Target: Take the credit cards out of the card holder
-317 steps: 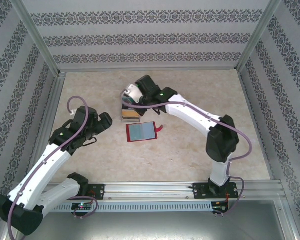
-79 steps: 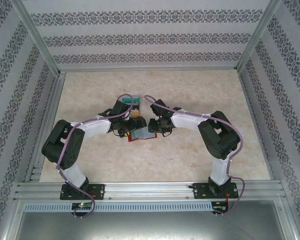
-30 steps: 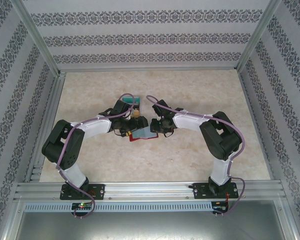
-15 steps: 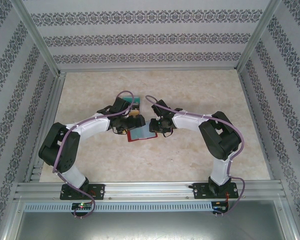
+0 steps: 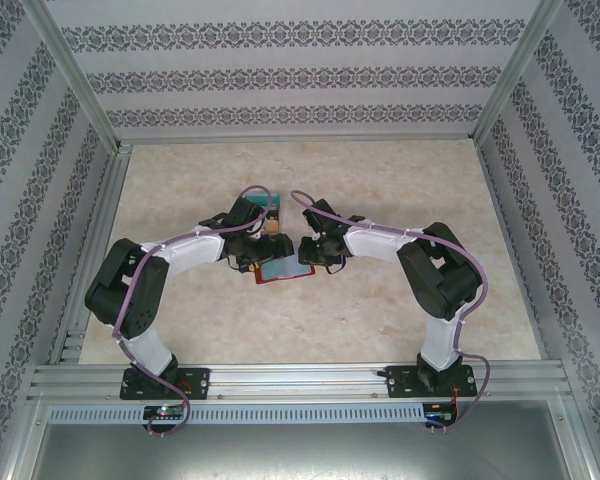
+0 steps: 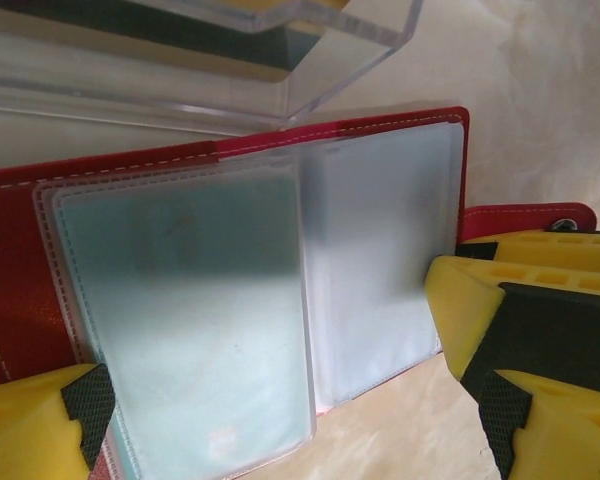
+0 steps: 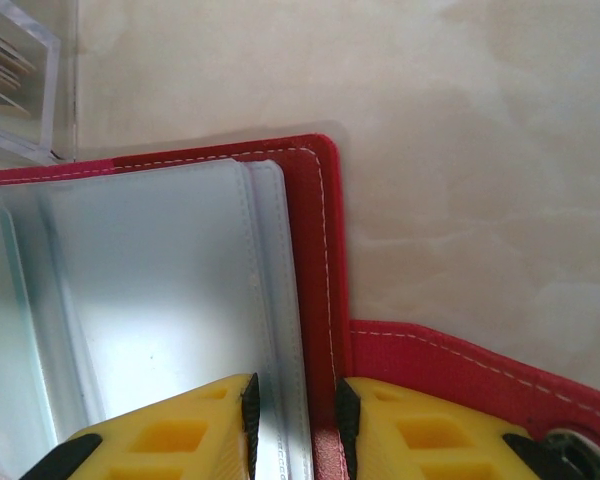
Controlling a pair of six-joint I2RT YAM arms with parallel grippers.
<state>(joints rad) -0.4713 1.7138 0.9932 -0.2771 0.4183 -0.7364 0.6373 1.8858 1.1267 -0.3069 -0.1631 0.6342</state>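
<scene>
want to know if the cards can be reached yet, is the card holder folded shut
No, the card holder lies spread open, its clear plastic sleeves facing up.

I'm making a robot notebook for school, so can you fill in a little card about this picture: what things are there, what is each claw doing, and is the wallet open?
holder: red folding card holder with clear plastic sleeves, lying open on the beige marbled table
left gripper: open, one yellow finger on each side of the sleeves
right gripper: part open, one finger on each side of the holder's edge, next to the red closing tab
nearby: clear plastic box at the holder's far edge
cards: cannot tell through the cloudy sleeves
</scene>
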